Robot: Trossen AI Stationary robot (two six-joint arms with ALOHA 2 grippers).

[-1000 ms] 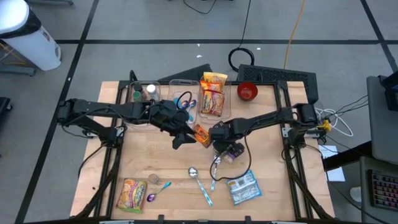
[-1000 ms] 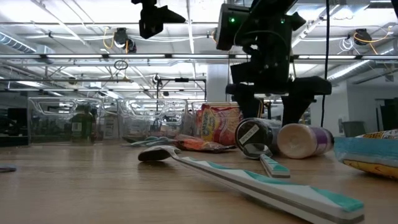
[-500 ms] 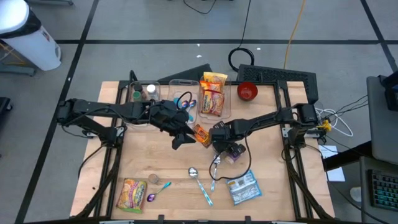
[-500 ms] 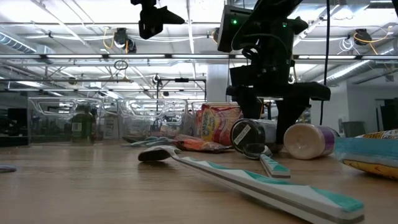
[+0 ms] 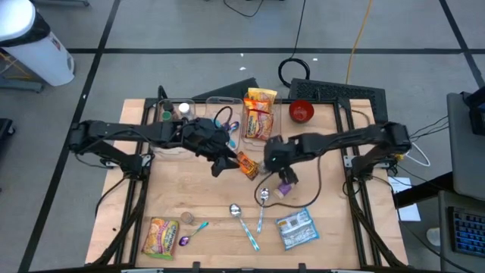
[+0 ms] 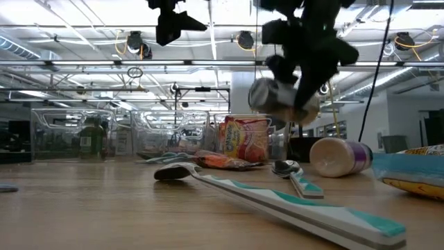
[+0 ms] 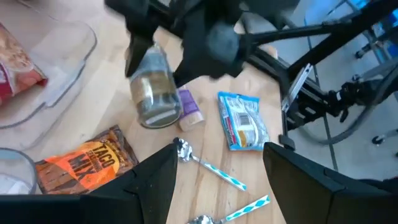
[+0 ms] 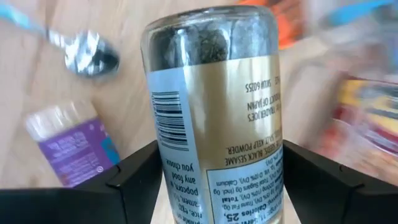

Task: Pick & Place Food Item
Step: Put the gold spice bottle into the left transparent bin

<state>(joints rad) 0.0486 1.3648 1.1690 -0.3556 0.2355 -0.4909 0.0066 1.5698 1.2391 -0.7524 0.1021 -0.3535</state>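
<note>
A glass spice jar [image 8: 214, 106] with a gold label and dark seeds hangs above the middle of the table [image 5: 189, 205], and my right gripper [image 8: 217, 168] is shut on it. The low view shows the jar [image 6: 276, 97] well above the boards. My left gripper [image 5: 220, 167] hovers open a little to the jar's left, with nothing between its fingers [image 7: 155, 186]. An orange taco-mix packet [image 5: 246, 164] lies flat between the two grippers. A purple tub [image 5: 285, 189] lies on its side below my right gripper. My right gripper pinches the jar's labelled side walls [image 8: 163, 163] between its two fingers, one on each side of the round body. The fingers slant down from above. The jar is lifted clear of the table and tilted, its far end [image 7: 158, 115] pointing down below the fingers.
Clear bins [image 5: 220, 114] stand along the far edge, one with noodle packs [image 5: 259, 114], and a red bowl [image 5: 301, 111] sits beside them. Two spoons [image 5: 258, 208], a blue packet [image 5: 295, 227] and another noodle pack [image 5: 159, 236] lie near the front edge.
My right gripper has drawn its fingers in on the spice jar, which lay on its side on the table, and has risen with it while rolling at the wrist. The jar is now lifted clear and tilted. The purple tub stays on the table.
</note>
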